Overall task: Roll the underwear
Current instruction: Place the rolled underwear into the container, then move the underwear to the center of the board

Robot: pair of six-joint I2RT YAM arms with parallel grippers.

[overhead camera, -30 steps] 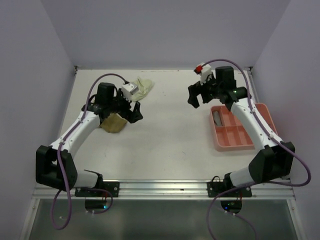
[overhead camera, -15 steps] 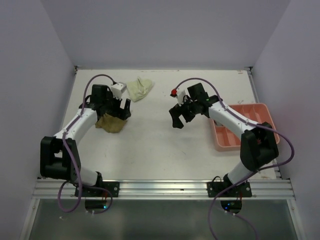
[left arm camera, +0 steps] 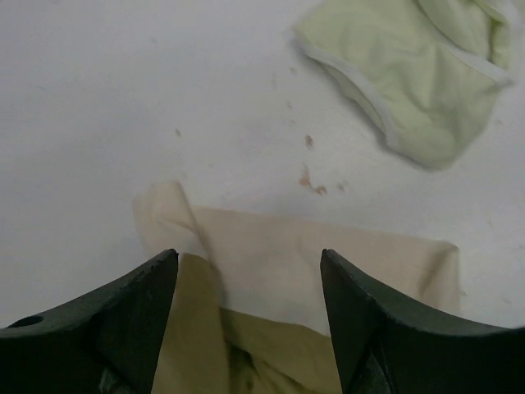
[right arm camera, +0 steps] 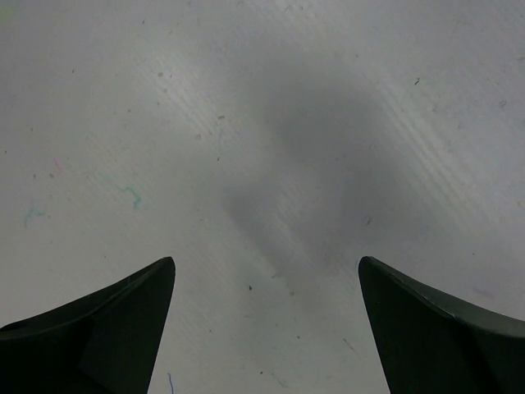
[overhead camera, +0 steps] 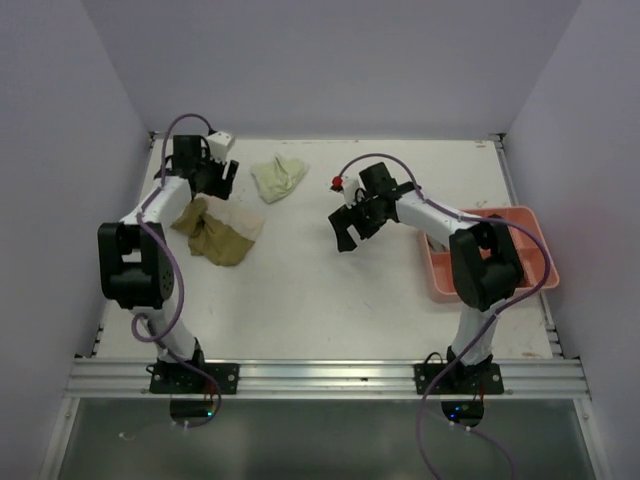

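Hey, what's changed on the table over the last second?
The left gripper swung toward the far left corner; the olive-tan garment it hovered over now lies more spread out, with the cream garment showing. The right gripper moved leftward toward the middle of the table. Both jaws stand open, empty. The yellow-green garment and tray stayed put.

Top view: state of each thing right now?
cream underwear: unrolled, lying flat
olive underwear: unrolled, crumpled, overlapping the cream one
green underwear: unrolled, crumpled, apart from the others
left gripper: open, empty, above the cream underwear
right gripper: open, empty
tray: upright, partly hidden
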